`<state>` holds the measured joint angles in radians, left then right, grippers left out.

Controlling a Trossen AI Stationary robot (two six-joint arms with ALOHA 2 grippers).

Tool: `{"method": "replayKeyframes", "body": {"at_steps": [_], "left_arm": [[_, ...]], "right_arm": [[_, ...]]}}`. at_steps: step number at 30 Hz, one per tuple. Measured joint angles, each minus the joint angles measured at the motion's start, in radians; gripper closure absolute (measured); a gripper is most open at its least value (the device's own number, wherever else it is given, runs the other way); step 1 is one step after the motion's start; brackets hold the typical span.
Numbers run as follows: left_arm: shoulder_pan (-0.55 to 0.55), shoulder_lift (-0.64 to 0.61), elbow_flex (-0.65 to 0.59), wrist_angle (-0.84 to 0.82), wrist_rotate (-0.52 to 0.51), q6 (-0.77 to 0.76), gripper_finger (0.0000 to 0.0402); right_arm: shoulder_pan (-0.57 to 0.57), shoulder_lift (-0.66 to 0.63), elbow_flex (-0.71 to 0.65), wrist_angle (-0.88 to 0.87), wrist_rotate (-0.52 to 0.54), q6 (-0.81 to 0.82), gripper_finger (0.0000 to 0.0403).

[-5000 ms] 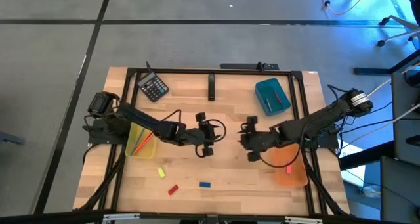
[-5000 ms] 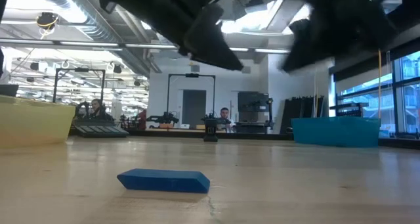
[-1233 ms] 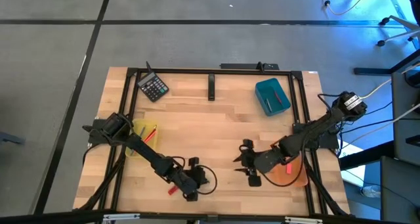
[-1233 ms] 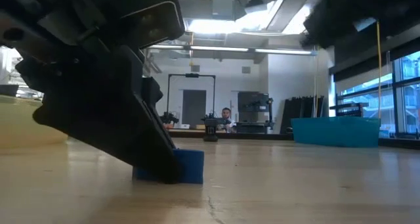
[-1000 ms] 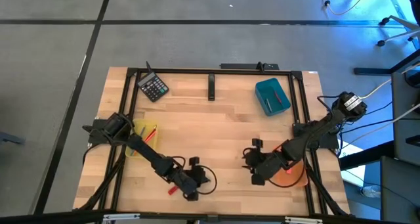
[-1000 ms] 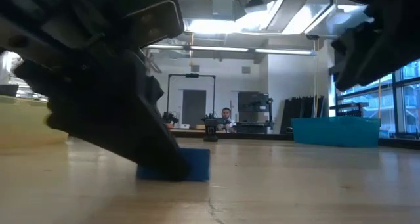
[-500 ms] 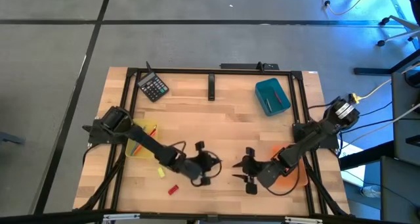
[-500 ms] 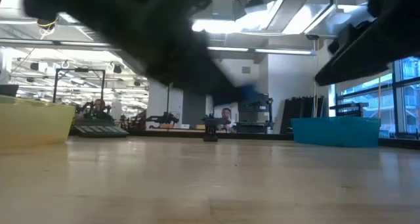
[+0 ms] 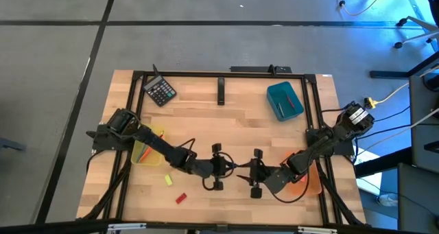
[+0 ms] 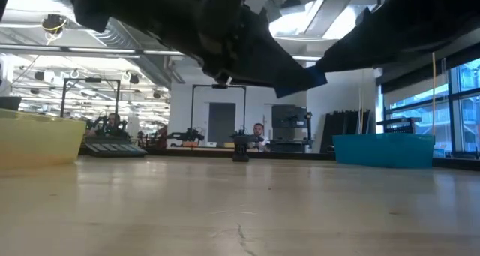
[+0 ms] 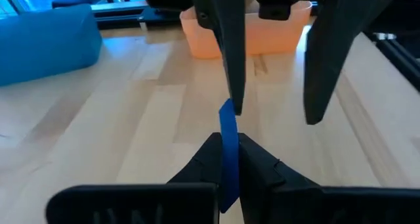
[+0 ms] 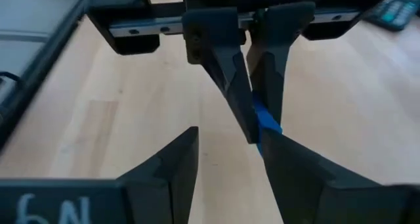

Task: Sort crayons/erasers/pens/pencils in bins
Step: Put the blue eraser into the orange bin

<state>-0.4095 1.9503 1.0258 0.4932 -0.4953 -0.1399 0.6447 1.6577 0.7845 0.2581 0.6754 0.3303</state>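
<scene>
1. The left gripper (image 9: 223,167) is pinched shut on the blue eraser (image 11: 228,140), holding it up off the table (image 9: 233,131) near the middle of the front half. In the left wrist view the eraser stands edge-on between the two fingers, its long axis poking straight out past the fingertips.

2. The right gripper (image 9: 248,173) sits directly opposite, nose to nose with the left one, fingers partly open. From the right wrist view the eraser's free end (image 12: 265,123) is right beside one of the right fingers (image 12: 298,178), maybe brushing it, and not yet centred in the gap. Looks like a handoff setup to me.

3. The bit that matters: the eraser's long axis runs along the line between the two grippers, so the right one would need to slide forward and a touch sideways to get the stub between its fingers before closing.

4. The orange bin (image 9: 308,181) is just behind the right arm, so that arm is clearly the nearer one for dropping it in.

5. The red eraser (image 9: 180,198) and the yellow eraser (image 9: 167,180) lie on the table on the left arm's side, both well clear of the grippers.
</scene>
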Motion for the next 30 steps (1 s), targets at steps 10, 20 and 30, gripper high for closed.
{"method": "replayKeyframes", "body": {"at_steps": [10, 20, 30], "left_arm": [[-0.028, 0.0, 0.0, 0.013, 0.026, 0.038, 0.0385], [-0.031, -0.002, 0.002, -0.017, 0.032, 0.023, 0.0385], [-0.04, -0.002, 0.003, -0.028, 0.024, 0.019, 0.0385]], "right_arm": [[-0.007, 0.0, 0.0, 0.032, -0.052, -0.052, 0.0233], [-0.009, 0.0, -0.001, 0.041, -0.041, -0.101, 0.0289], [-0.006, 0.0, -0.001, 0.043, 0.008, -0.134, 0.0266]]}}
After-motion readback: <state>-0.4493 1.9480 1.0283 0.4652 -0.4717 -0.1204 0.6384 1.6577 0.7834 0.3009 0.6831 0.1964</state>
